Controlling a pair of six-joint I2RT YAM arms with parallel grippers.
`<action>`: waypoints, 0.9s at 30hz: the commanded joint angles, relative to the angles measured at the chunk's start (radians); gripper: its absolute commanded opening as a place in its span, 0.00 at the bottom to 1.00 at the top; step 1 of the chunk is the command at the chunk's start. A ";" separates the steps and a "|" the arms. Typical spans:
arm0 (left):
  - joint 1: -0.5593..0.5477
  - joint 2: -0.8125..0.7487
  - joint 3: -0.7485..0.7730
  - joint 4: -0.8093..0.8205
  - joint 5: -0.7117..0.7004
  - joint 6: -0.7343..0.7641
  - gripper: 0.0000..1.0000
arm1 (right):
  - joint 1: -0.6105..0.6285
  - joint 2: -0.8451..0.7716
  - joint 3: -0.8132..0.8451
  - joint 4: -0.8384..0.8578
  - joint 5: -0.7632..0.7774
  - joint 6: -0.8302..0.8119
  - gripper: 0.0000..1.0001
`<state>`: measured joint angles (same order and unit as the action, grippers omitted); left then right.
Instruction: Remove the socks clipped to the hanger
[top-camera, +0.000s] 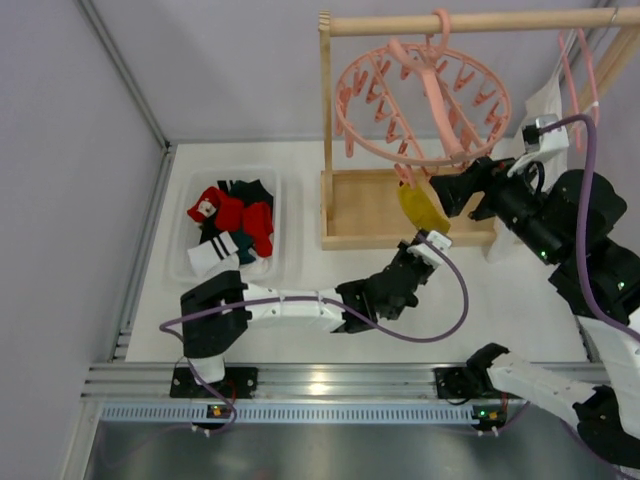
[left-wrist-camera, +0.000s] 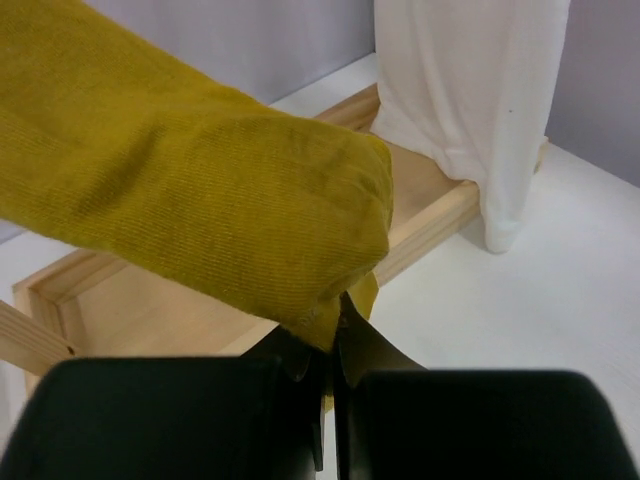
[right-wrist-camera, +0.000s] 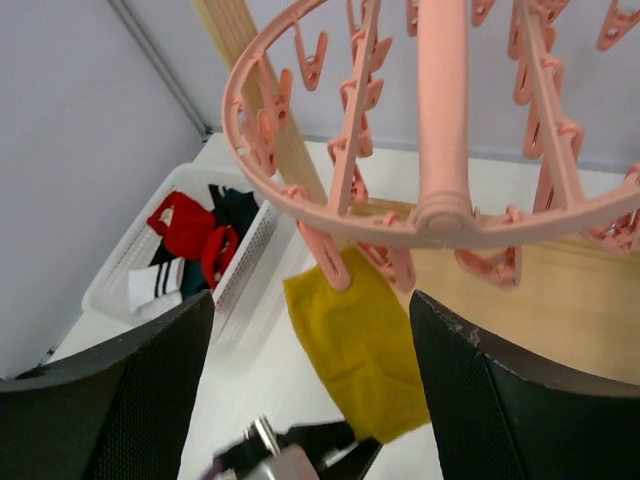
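Observation:
The round pink hanger (top-camera: 420, 100) hangs by its hook from a wooden rail; it also fills the top of the right wrist view (right-wrist-camera: 440, 215). One mustard yellow sock (top-camera: 422, 208) hangs from a peg on its near rim (right-wrist-camera: 330, 262). My left gripper (top-camera: 430, 240) is shut on the sock's lower corner (left-wrist-camera: 335, 330); the sock (left-wrist-camera: 200, 180) stretches up and to the left. My right gripper (top-camera: 447, 190) is open and empty just below the ring's near rim, its fingers (right-wrist-camera: 130, 400) spread either side of the sock (right-wrist-camera: 365, 350). All other pegs are bare.
A white basket (top-camera: 276, 225) at the left holds red, black, teal and striped socks (right-wrist-camera: 185, 225). The wooden rack's base tray (top-camera: 365, 210) lies under the hanger, its post (top-camera: 326, 100) on the left. A white garment (left-wrist-camera: 470, 100) hangs at the right.

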<state>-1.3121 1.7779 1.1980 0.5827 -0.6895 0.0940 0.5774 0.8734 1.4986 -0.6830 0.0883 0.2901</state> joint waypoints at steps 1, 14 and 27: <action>-0.041 0.084 0.113 0.054 -0.222 0.139 0.00 | -0.010 0.112 0.153 -0.174 0.106 -0.046 0.75; -0.134 0.293 0.376 0.048 -0.222 0.342 0.00 | 0.272 0.331 0.299 -0.348 0.620 -0.167 0.64; -0.145 0.316 0.411 0.048 -0.197 0.340 0.00 | 0.371 0.414 0.301 -0.420 0.965 -0.169 0.62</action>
<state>-1.4479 2.0872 1.5692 0.5831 -0.9009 0.4232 0.9272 1.2854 1.7512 -1.0676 0.9520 0.1307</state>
